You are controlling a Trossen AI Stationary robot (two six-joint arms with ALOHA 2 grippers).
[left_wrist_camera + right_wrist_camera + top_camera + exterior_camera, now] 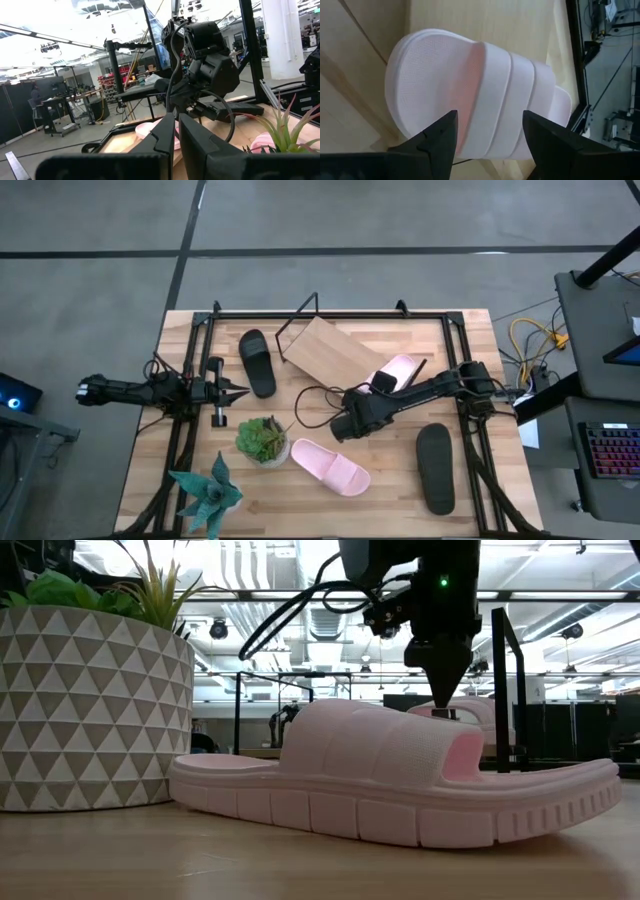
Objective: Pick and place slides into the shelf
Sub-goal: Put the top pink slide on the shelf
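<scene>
High view: right gripper (343, 426), fingers wide, hovers at the pink slide's (330, 466) 12 o'clock; its long axis runs 10-to-4. Left gripper (240, 391) shut, farther.

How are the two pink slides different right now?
One pink slide lies flat on the table to the right of the plants; the other pink slide rests on the shelf. The right gripper, jaws open, hangs over the shelf one; nothing hovers over the table one. Both share the same pale pink and a wide strap.
</scene>
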